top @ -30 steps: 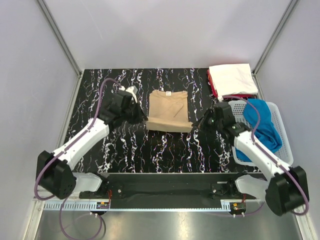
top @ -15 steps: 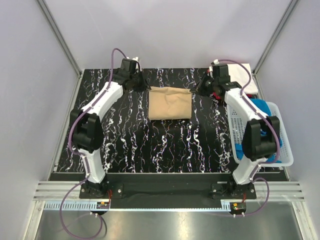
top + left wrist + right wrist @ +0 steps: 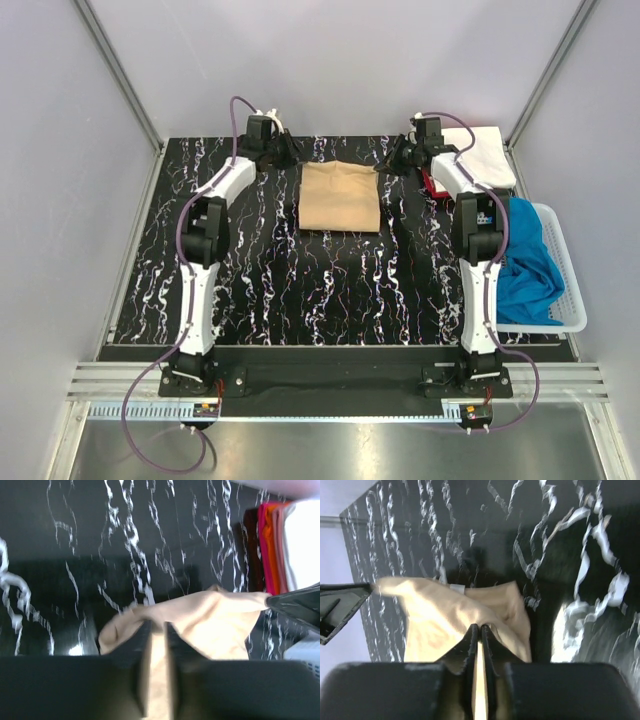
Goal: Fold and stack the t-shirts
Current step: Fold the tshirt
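Observation:
The tan t-shirt point(image 3: 340, 197) lies folded at the far middle of the black marbled table point(image 3: 300, 290). My left gripper point(image 3: 291, 156) is just opening at its far left corner. My right gripper point(image 3: 394, 161) is shut on its far right corner. In the left wrist view the tan cloth point(image 3: 205, 625) lies between the slightly parted fingers of the left gripper point(image 3: 158, 626). In the right wrist view the tan cloth point(image 3: 435, 620) is bunched at the closed tips of the right gripper point(image 3: 480, 628). The white t-shirt point(image 3: 478, 153) lies folded on the red one point(image 3: 431, 186) at the far right. The blue t-shirt point(image 3: 526, 262) lies crumpled in the basket.
The white mesh basket point(image 3: 565, 300) stands at the right edge of the table. The red and white stack point(image 3: 280, 540) lies just right of the right gripper. Both arms stretch to the far side, near the back wall.
Both grippers have carried the tan shirt's near edge from mid-table to the far edge. The shirt now lies folded over on itself.

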`<state>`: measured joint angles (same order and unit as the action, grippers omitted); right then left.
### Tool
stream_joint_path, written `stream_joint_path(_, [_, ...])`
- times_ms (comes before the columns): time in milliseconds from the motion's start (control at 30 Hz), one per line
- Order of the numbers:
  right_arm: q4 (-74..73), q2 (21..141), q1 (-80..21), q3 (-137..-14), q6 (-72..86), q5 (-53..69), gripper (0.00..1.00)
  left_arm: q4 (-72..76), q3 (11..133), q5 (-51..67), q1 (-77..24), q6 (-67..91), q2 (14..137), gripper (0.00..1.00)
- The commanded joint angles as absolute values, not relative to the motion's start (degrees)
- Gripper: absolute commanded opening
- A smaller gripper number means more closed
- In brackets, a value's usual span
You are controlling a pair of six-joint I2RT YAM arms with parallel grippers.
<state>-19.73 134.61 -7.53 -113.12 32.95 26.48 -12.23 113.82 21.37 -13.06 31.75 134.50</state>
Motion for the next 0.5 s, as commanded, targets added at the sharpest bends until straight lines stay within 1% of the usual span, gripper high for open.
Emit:
stream_joint_path(0, [-18.8, 140.3, -6.3, -122.2, 31.8, 29.8, 0.14, -0.7, 121.4, 26.6, -11.6, 34.1, 140.7, 0.32])
stream_joint_path(33, [-18.9, 144.0, -6.1, -127.0, 31.7, 30.9, 0.22, -0.7, 122.7, 26.8, -11.4, 33.4, 142.8, 0.33])
stream_joint_path(67, [-19.2, 145.7, -5.7, -129.5, 31.6, 33.5, 0.38, -0.6, 123.5, 26.5, -11.3, 31.7, 143.1, 0.34])
stream_joint_path(100, [-19.6, 147.1, -5.4, -131.9, 31.3, 34.1, 0.42, -0.5, 123.4, 26.3, -11.1, 31.0, 143.0, 0.35])
stream_joint_path(133, [-23.0, 149.5, -4.8, -137.4, 30.1, 33.9, 0.43, -0.4, 123.1, 25.8, -10.8, 30.4, 142.0, 0.38])
stream_joint_path(233, [-29.5, 150.3, -3.6, -143.2, 26.8, 32.5, 0.46, -0.6, 119.5, 23.9, -10.2, 27.4, 137.7, 0.39])
stream_joint_path(300, [-30.6, 148.5, -3.3, -141.6, 25.7, 32.4, 0.49, -2.4, 116.5, 22.4, -10.3, 25.6, 135.4, 0.39])
stream_joint_path(333, [-30.6, 146.2, -3.4, -138.5, 24.4, 32.5, 0.5, -3.0, 115.5, 22.8, -10.4, 25.4, 133.6, 0.4])
stream_joint_path(433, [-30.7, 143.4, -3.4, -133.1, 23.1, 34.2, 0.49, -8.8, 113.9, 24.4, -10.5, 24.4, 132.6, 0.38])
stream_joint_path(467, [-30.7, 142.9, -3.4, -132.1, 22.8, 34.5, 0.49, -10.2, 111.6, 24.2, -10.9, 23.8, 131.5, 0.38])
